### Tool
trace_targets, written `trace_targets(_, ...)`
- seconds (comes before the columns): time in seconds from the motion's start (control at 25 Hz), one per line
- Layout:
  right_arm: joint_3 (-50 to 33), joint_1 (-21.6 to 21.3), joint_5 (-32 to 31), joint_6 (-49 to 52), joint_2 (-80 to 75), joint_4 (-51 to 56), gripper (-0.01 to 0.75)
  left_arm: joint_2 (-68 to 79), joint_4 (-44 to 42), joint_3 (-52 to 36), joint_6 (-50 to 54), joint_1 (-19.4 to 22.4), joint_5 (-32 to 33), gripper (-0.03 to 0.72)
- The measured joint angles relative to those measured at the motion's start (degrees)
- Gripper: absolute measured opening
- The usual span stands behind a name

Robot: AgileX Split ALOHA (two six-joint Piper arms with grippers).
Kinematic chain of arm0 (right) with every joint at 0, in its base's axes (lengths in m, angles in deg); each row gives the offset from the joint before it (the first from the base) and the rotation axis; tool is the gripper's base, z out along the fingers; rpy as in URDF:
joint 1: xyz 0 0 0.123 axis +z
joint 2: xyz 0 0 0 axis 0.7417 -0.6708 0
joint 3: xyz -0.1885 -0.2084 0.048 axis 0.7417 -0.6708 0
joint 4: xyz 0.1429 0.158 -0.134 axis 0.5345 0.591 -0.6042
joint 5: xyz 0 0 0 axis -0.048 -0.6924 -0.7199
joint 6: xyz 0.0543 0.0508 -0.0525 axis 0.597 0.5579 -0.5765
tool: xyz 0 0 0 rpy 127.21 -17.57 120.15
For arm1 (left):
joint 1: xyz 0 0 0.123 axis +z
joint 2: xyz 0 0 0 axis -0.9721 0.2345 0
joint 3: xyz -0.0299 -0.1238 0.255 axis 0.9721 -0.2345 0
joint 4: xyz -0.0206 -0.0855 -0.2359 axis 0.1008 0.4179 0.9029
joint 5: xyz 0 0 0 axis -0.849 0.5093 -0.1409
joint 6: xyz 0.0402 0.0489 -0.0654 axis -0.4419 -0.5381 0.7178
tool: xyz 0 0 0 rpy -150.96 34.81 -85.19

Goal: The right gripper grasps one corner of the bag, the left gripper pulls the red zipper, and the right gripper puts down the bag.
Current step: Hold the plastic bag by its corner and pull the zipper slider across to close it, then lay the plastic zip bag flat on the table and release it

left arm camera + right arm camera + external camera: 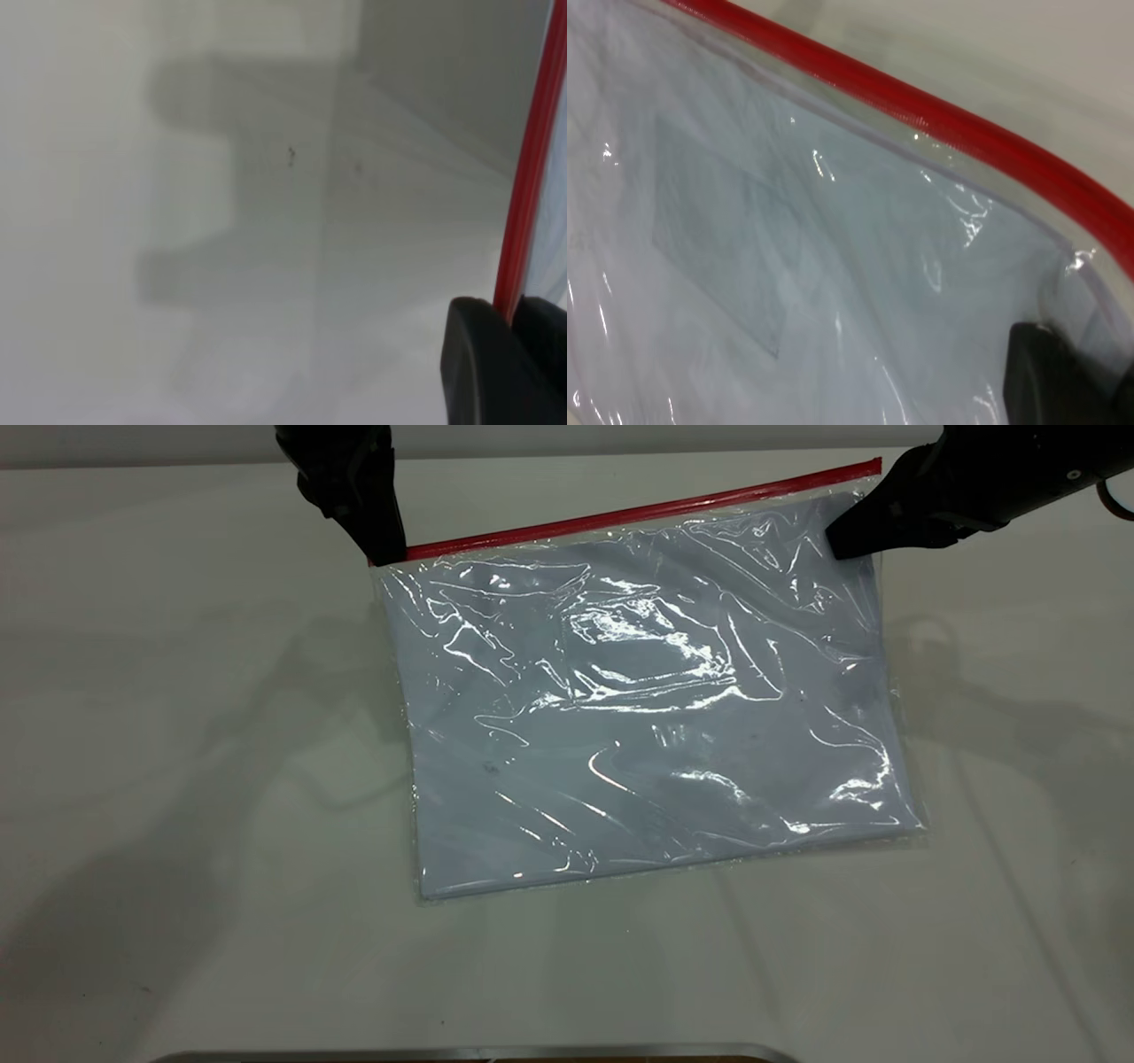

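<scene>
Pinching the thin red zipper strip (638, 514) at upper left, the black left gripper (383, 549) should open and let go of it while the right gripper (842, 540) clamps the clear-plastic bag's (647, 717) upper-right corner above the counter (177, 779).

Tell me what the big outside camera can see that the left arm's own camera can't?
Only the exterior view shows the whole bag, the right gripper on its far right corner, and both arms.

Only the left wrist view shows, close up, the left gripper with its fingers closed around the strip.

Both show the red zipper and the white table.
</scene>
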Motion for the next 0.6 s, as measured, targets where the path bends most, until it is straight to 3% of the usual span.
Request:
trace_targets(0.16,0.0,-0.1,2.6,0.0,0.0,2.0,0.124,0.0,0.3,0.0,0.0,0.1,-0.7,0.120)
trace_targets(0.48,0.0,-1.1,6.3,1.7,0.2,4.4,0.488,0.0,3.0,-0.1,1.3,0.9,-2.6,0.388)
trace_targets(0.6,0.0,-1.1,9.3,4.0,1.6,4.4,0.579,-0.3,3.1,-0.1,6.9,0.9,-4.1,0.456)
